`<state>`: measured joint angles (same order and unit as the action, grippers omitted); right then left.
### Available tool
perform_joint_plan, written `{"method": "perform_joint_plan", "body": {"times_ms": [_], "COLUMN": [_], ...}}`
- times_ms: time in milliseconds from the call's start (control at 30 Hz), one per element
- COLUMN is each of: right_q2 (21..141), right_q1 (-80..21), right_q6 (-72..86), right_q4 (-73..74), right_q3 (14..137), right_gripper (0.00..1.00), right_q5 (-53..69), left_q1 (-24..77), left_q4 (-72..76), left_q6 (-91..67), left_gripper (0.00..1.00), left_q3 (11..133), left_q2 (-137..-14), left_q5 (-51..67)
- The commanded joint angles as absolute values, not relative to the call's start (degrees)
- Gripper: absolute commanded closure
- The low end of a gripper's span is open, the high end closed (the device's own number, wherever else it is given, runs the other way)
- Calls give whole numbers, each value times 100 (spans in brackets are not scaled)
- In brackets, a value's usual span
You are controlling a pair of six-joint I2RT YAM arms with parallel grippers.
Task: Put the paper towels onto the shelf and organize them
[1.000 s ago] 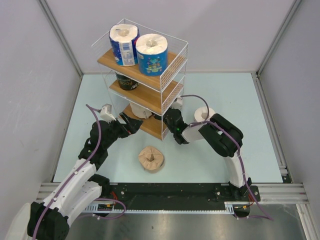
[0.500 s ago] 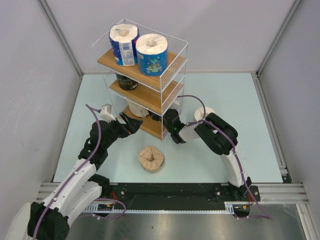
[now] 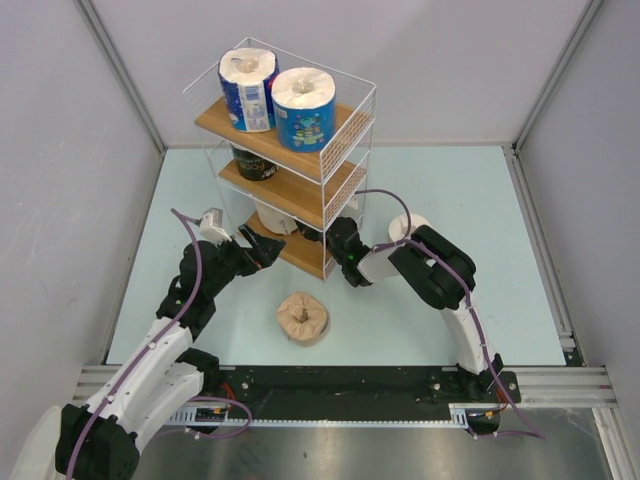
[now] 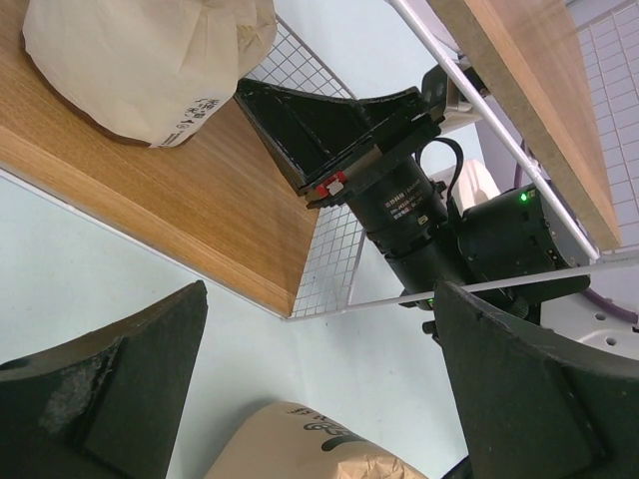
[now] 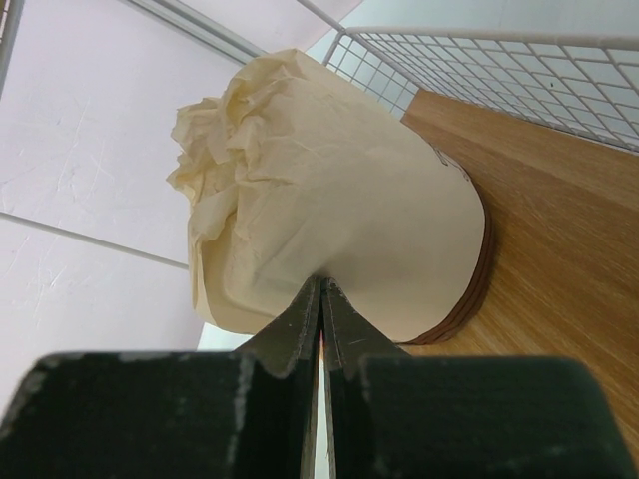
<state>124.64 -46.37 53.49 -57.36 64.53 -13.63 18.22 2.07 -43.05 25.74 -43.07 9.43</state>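
The shelf [image 3: 343,124] carries two blue-wrapped paper towels [image 3: 247,88] [image 3: 303,105] on its top board and a dark one [image 3: 254,163] on the middle board. On the bottom board [image 5: 539,210] stands a cream roll [image 5: 339,210]. My right gripper [image 5: 321,287] reaches into that tier, shut, with its tips touching the roll's side. A tan-brown roll [image 3: 303,318] lies on the table in front of the shelf. My left gripper [image 4: 319,389] hangs wide open and empty just above that roll [image 4: 300,449], by the shelf's front corner.
A white roll [image 3: 404,228] stands on the table right of the shelf, partly behind my right arm. The shelf's wire mesh side [image 4: 334,249] is close beside my right gripper [image 4: 329,130]. Grey walls enclose the pale table [image 3: 480,250].
My right arm has pushed a little to the left, further into the bottom tier, then stopped. The left arm and the other rolls stay where they were, but the cream roll has moved a little to the left.
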Motion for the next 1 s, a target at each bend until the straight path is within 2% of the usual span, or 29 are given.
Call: {"method": "perform_joint_plan", "body": {"times_ms": [0,967], "right_q2": [12156,11470], "right_q1": [-4623,-4588], "right_q6": [5449,5256], "right_q4": [-6144,-6706], "right_q3": [6443,5537], "right_gripper": [94,94], "right_q5": [-1345,-1397], "left_q1": [1775,1775], "left_q4": [220,255], "left_q6": [-4289,-4342], "left_gripper": [0,0], "left_q3": [2637,2593], "left_q2": [-4201,-4149], "left_q5": [1046,1107]}}
